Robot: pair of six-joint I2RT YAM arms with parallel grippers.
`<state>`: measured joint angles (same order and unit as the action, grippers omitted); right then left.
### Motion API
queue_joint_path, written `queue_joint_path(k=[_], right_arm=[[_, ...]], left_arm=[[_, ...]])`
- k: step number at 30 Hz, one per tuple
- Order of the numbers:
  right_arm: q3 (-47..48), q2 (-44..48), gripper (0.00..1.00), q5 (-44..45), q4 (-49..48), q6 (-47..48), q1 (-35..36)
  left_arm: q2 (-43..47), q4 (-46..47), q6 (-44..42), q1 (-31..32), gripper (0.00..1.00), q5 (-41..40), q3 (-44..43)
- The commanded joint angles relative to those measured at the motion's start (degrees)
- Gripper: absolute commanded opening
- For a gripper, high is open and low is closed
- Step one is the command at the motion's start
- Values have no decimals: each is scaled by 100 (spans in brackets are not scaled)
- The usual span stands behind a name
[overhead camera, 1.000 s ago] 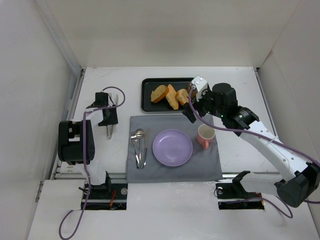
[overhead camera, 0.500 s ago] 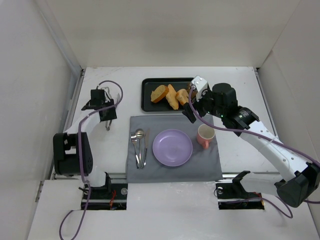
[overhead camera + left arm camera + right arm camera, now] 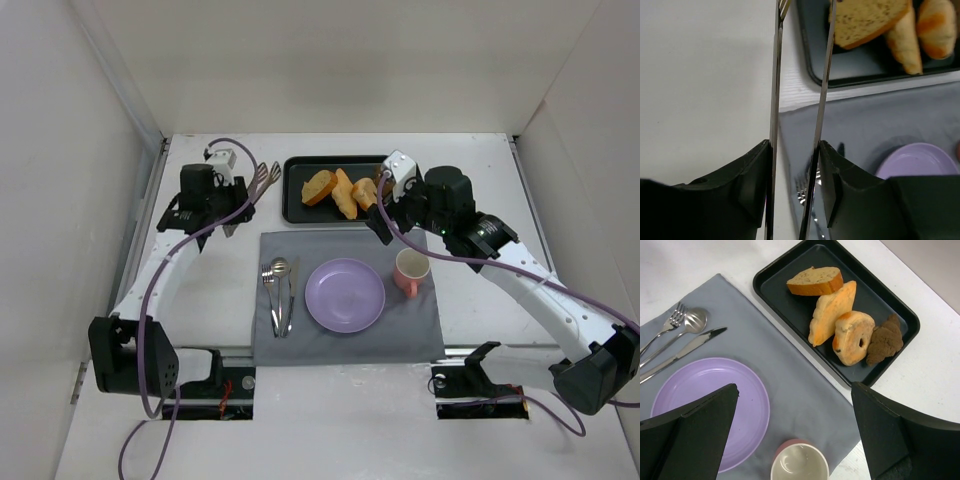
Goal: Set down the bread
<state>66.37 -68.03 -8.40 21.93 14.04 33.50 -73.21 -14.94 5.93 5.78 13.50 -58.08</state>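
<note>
- Nearest the arm bases, a grey mat (image 3: 400,330) lay on the white surface (image 3: 225,300). It carried a purple plate (image 3: 345,295), with cutlery (image 3: 279,290) (fork, spoon and knife side by side) to the plate's left and a pink cup (image 3: 410,272) just to its right.
- Above the mat's far right corner, near the cup, the right arm (image 3: 500,250) hung with its right jaws spread wide and gripping nothing.
- Over on the left, the left arm (image 3: 175,250) reached out past the mat. Its left jaws were closed on a pair of metal tongs (image 3: 822,100), whose two blades stood a little apart.
- From overhead the tongs' tips sat just beside the left end of a black tray (image 3: 295,205). Whether they touched it I could not tell.
- Farthest out, the bread (image 3: 815,281) lay in the tray at its left end, clear of both arms.
- To its right lay a narrower golden piece (image 3: 832,310), a ring-shaped piece (image 3: 852,337) and a dark brown lump (image 3: 885,340), packed close together.
</note>
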Motion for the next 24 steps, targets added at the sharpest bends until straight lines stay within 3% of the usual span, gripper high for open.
queue_joint_path(k=[1, 7, 24], right_arm=[[113, 71, 100, 190, -277, 46, 52], [60, 185, 100, 418, -339, 46, 52], [8, 238, 100, 586, -444, 46, 52]], left_arm=[[334, -8, 75, 265, 37, 487, -528], [-123, -114, -206, 1205, 37, 137, -870], [-62, -290, -1129, 3183, 36, -2842, -582]])
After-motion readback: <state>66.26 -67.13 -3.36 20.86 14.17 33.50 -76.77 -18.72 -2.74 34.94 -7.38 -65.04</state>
